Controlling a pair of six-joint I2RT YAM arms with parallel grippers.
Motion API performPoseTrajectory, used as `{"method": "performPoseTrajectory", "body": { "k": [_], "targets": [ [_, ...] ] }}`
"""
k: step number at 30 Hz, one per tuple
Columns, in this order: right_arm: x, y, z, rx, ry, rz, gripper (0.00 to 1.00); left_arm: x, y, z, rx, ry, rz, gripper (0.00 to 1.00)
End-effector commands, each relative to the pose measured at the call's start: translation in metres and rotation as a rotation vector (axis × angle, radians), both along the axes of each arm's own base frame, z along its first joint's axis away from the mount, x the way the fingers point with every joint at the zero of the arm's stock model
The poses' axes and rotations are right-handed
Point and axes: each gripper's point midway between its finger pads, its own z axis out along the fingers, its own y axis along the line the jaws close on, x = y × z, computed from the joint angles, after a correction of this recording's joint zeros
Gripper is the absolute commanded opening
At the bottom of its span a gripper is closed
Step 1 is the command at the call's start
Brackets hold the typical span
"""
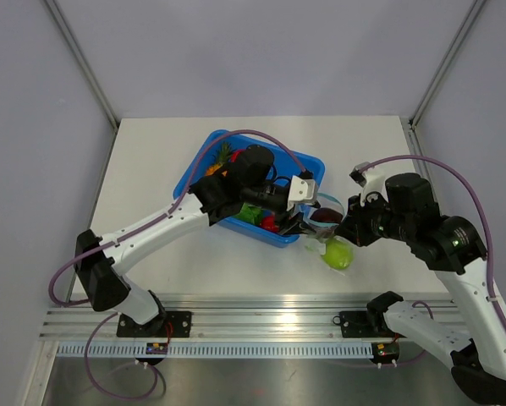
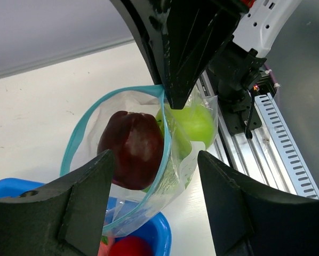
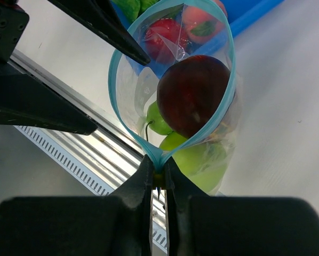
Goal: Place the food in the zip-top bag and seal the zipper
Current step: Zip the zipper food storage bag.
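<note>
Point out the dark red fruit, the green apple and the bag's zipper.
dark red fruit (image 2: 130, 149): left wrist view, middle of its skin.
green apple (image 2: 194, 125): left wrist view, its upper side.
zipper (image 3: 112, 74): right wrist view, left curve of the teal strip.

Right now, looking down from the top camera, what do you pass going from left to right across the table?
The pineapple in the blue tray → red fruit → dark red fruit inside the bag → right tool pinching the bag. The green apple overlaps, so it is left out.
</note>
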Motion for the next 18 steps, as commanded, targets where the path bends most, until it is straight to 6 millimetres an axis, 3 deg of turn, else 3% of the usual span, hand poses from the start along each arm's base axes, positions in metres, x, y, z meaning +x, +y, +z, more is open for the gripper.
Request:
{"method": "performPoseTrajectory", "body": {
  "k": [1,8,11,14,15,16,18],
  "targets": [
    [-0.001,0.003,0.018,0.036,-0.05,0.02,0.0,-0.007,-0.006,0.017,-0.042,-0.025,-0.059,0.65],
    [-0.004,0.001,0.022,0.048,-0.056,0.01,0.0,-0.012,-0.013,0.007,-0.024,0.019,-0.084,0.56],
    [-0.005,-0.002,0.023,0.041,-0.057,-0.002,0.0,-0.015,-0.018,0.009,-0.032,0.042,-0.098,0.46],
    [-0.005,-0.006,0.028,0.041,-0.074,-0.023,0.0,-0.02,-0.022,0.012,-0.031,0.073,-0.117,0.06],
    [-0.004,-0.008,0.029,0.038,-0.078,-0.037,0.01,-0.018,-0.023,0.013,-0.027,0.088,-0.107,0.0],
    [-0.003,-0.01,0.03,0.034,-0.082,-0.056,0.14,-0.015,-0.025,0.014,-0.022,0.103,-0.085,0.0],
    [0.001,-0.018,0.034,0.026,-0.1,-0.111,0.5,-0.006,-0.029,0.023,-0.03,0.145,-0.009,0.0]
  ]
}}
